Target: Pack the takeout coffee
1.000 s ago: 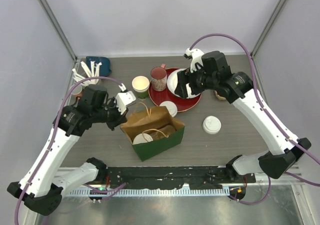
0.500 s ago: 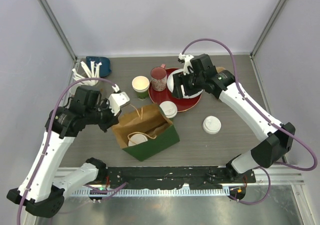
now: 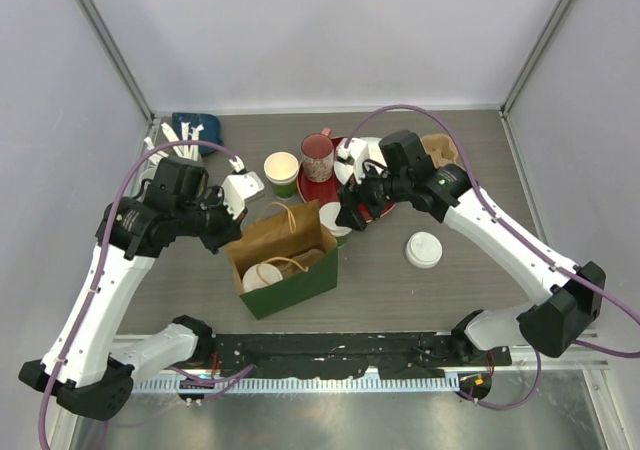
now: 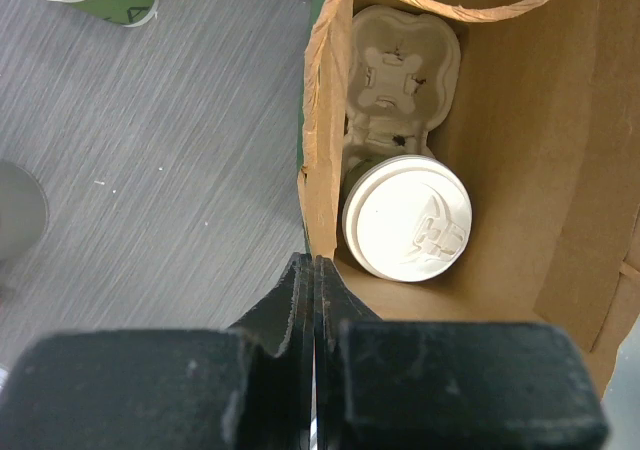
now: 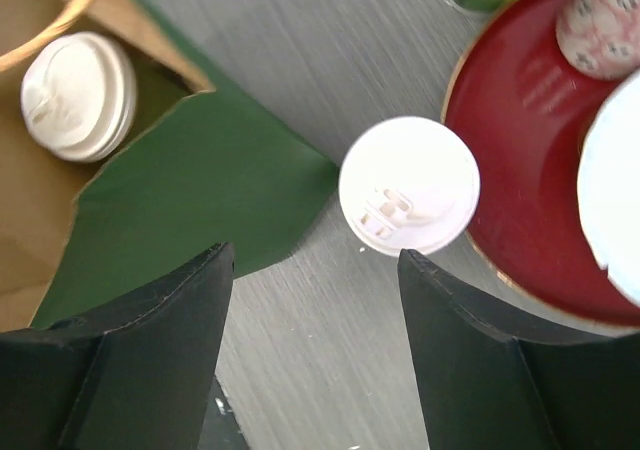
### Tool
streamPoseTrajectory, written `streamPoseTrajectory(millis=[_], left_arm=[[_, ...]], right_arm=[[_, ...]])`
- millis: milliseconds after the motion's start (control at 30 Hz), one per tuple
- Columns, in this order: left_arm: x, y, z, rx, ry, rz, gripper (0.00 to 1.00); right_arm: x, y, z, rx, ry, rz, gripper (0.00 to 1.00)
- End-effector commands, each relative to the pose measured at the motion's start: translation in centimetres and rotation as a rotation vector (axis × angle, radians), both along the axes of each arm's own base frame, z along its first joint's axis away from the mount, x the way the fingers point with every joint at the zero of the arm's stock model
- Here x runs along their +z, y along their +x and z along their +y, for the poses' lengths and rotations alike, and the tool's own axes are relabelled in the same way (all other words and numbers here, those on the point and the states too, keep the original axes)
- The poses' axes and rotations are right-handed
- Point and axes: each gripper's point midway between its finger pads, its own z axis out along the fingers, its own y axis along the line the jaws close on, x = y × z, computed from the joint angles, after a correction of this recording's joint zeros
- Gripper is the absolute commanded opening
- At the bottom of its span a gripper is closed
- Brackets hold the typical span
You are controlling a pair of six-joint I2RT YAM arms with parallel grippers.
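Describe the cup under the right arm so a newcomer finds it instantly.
Find the green paper bag mid-table. Between its far right corner and the red plate stands a white-lidded cup, under the right arm's open fingers. Another lidded cup sits inside the bag; the cup by the mug has no lid.

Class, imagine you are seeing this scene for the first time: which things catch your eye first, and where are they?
The green paper bag in the middle of the table stands open with a white-lidded cup inside it, and the left end effector is pinched shut on its rim. Just beyond the bag, the right end effector hangs open over a second lidded cup beside the red plate.
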Motion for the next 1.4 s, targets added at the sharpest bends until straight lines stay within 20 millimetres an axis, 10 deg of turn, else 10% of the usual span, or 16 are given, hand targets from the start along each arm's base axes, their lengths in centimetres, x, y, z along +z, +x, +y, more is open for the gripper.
streamPoseTrajectory(millis=[0,500,1367], left_arm=[[0.2,-0.1,0.1,-0.025,0.003,-0.019,0.00],[-0.7,-0.9,1.3,-0.049,0.049,-0.052,0.00],[-0.7,-0.1,0.3,-0.061,0.029,-0.028,0.00]], right_arm=[[2.3,-2.3,1.5,0.366,0.067,-0.174,0.72],[-2.6,-0.1,0.5,0.768,-0.107,-0.288,0.61],[-8.0,1.0,2.3,0.847,-0.265,-0.361,0.52]])
